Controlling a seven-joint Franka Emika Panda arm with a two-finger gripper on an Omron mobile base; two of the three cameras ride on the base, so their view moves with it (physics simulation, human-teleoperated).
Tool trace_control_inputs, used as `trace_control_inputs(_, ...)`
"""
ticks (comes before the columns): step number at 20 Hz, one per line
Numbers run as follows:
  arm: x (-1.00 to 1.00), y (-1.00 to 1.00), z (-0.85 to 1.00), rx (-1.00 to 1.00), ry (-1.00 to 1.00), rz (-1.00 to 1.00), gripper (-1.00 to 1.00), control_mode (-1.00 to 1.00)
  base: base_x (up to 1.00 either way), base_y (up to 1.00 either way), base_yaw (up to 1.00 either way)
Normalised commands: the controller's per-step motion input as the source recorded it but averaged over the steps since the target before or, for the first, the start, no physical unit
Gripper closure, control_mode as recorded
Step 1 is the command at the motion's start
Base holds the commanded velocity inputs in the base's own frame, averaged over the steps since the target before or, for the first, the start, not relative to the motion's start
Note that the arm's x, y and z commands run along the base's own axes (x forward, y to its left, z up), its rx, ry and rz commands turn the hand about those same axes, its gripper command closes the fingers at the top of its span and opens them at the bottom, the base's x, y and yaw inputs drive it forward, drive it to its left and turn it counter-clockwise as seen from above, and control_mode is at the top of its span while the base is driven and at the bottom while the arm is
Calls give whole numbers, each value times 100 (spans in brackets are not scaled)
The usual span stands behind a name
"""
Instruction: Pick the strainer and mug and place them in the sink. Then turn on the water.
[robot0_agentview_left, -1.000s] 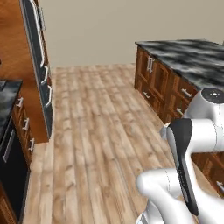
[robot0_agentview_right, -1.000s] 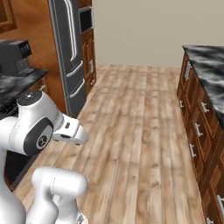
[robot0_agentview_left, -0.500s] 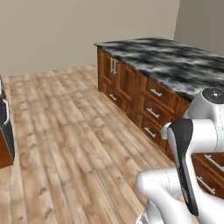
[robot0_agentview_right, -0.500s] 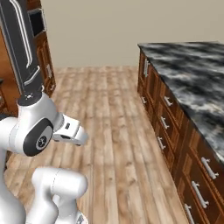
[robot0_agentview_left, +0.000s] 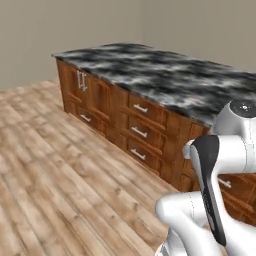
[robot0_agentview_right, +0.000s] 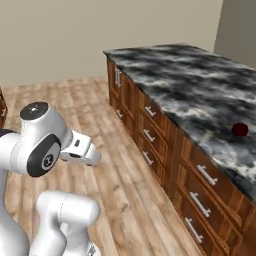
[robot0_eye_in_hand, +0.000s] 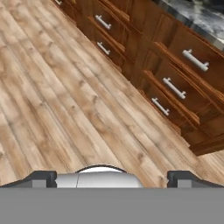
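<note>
Now claw (robot0_eye_in_hand: 112, 177) spread, empty, over wood floor (robot0_eye_in_hand: 52, 100) beside drawers (robot0_eye_in_hand: 175, 87).

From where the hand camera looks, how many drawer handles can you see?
6. Three silver handles run down the near stack of drawers: top, middle, bottom. Three more sit farther along the cabinets. Others may lie beyond the picture's edge.

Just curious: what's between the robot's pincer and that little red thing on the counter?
In the right base view: wood floor, drawer fronts, then bare marbled countertop.
</note>
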Motion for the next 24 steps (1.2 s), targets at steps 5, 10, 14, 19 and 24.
trace_control_inputs(5, 0, 0, 0, 0, 0, 0, -100, 100, 34, 0, -51)
trace_control_inputs(10, 0, 0, 0, 0, 0, 0, -100, 100, 36, 5, -49)
trace_control_inputs(14, 0, 0, 0, 0, 0, 0, -100, 100, 49, 18, -42)
trace_control_inputs(19, 0, 0, 0, 0, 0, 0, -100, 100, 53, 28, -40)
trace_control_inputs(24, 0, 0, 0, 0, 0, 0, -100, 100, 60, 34, -40)
